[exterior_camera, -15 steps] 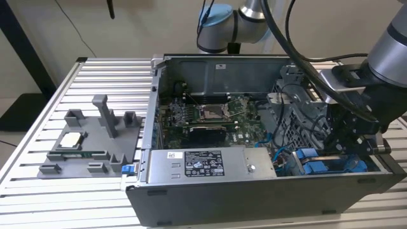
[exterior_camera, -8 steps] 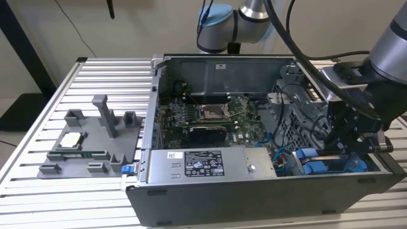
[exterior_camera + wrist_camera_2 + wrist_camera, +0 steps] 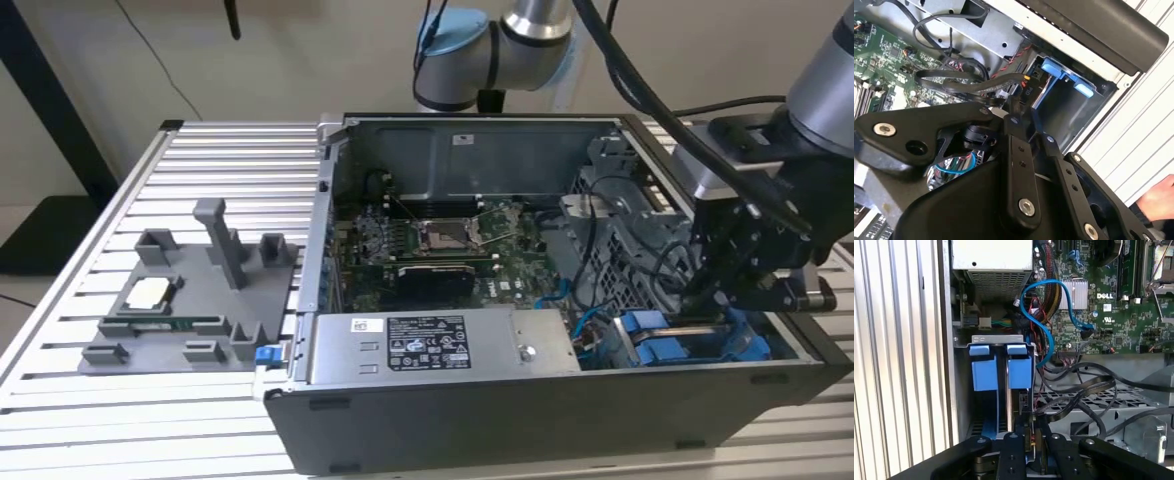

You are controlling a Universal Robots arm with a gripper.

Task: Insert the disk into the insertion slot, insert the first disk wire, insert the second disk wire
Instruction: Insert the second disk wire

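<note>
Disk wire connector sits pinched between my gripper fingers, low at the insertion slot in the case's near corner on the exterior view's right. Just beyond, the slot's blue tabs stand upright. Farther in lies the motherboard.

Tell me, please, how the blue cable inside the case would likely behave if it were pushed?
The blue cable would probably flex rather than resist: it hangs in loose loops above the motherboard. It looks thin, so likely light. It might spring back or snag, since black cables crowd beside it.
</note>
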